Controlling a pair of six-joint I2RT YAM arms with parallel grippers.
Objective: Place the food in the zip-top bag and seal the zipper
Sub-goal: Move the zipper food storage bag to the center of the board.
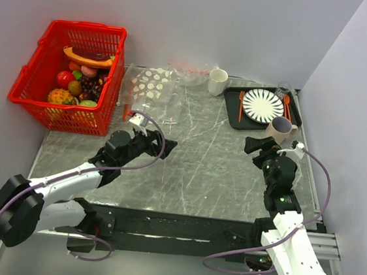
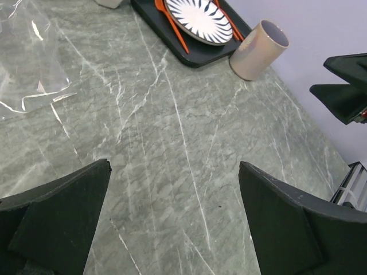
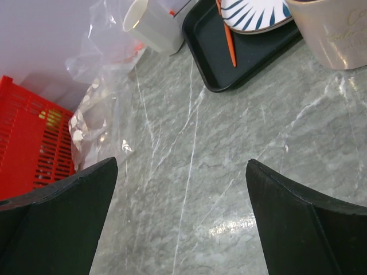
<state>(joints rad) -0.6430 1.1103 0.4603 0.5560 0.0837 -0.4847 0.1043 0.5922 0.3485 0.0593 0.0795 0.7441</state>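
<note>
Left claw (image 1: 168, 144) gapes wide and empty over the bench (image 1: 213, 170), and my right claw (image 1: 256, 145) does likewise. Zip-top bag (image 1: 188, 76) lies crumpled far back, beside a white cup (image 1: 217, 81); food (image 1: 76, 81) sits in the red basket (image 1: 32, 75).

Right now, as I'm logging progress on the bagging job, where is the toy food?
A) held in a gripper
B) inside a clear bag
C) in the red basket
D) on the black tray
C: the toy food sits piled in the red basket, and the left gripper and right gripper are both open and empty.
</note>
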